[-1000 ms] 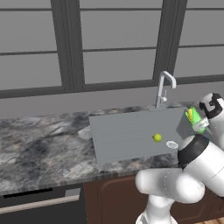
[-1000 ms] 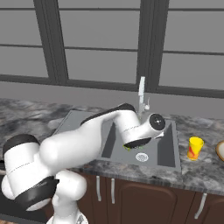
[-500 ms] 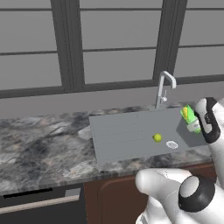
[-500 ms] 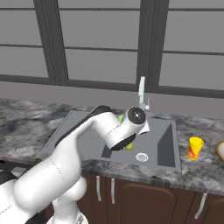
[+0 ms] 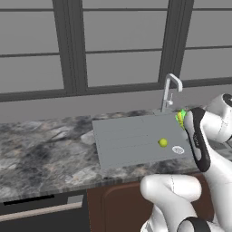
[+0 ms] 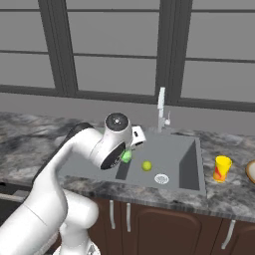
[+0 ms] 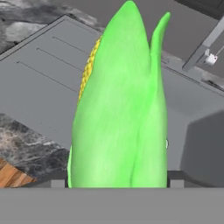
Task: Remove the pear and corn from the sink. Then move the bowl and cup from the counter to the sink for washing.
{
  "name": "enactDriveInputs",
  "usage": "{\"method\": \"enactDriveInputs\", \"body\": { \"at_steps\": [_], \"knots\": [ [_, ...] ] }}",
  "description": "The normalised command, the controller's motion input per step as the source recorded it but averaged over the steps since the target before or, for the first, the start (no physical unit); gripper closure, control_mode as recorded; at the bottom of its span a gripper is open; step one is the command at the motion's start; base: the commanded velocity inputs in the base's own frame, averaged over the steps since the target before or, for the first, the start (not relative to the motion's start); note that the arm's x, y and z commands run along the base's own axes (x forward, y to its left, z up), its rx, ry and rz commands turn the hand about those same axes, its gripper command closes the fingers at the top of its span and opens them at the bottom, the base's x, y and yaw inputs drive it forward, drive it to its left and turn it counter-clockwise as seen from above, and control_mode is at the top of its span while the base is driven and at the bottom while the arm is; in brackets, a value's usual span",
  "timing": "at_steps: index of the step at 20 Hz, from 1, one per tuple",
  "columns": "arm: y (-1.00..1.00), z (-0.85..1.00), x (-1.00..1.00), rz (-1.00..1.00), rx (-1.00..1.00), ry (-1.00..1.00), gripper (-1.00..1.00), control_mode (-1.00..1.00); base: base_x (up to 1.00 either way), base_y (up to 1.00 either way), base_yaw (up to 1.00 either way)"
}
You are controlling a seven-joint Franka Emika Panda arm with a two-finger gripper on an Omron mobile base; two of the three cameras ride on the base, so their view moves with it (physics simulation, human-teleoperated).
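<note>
The end effector (image 7: 118, 181) gripped the green, husked corn (image 7: 120, 109) above the grey sink (image 6: 187, 164); the round pear (image 6: 146, 166) lay beside the drain (image 6: 161, 178).

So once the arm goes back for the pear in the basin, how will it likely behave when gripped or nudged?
The pear looks small and roundish, lying loose on the flat floor of the sink, so a nudge would probably roll it, perhaps toward the drain. Its smooth, curved skin may slip between the fingers unless gripped centrally. It is likely light and firm.
</note>
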Motion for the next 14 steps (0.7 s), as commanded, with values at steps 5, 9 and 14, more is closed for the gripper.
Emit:
{"method": "enactDriveInputs", "body": {
  "at_steps": [5,9,14],
  "knots": [
    [0.63,0.19,-0.06,0.02,-0.04,0.20,1.00,-1.00,0.00,0.00,0.00],
    [0.65,0.15,-0.02,0.07,0.00,0.23,1.00,-1.00,0.00,0.00,0.00],
    [0.70,0.11,0.00,0.09,0.00,0.19,1.00,-1.00,0.00,0.00,0.00]
  ]
}}
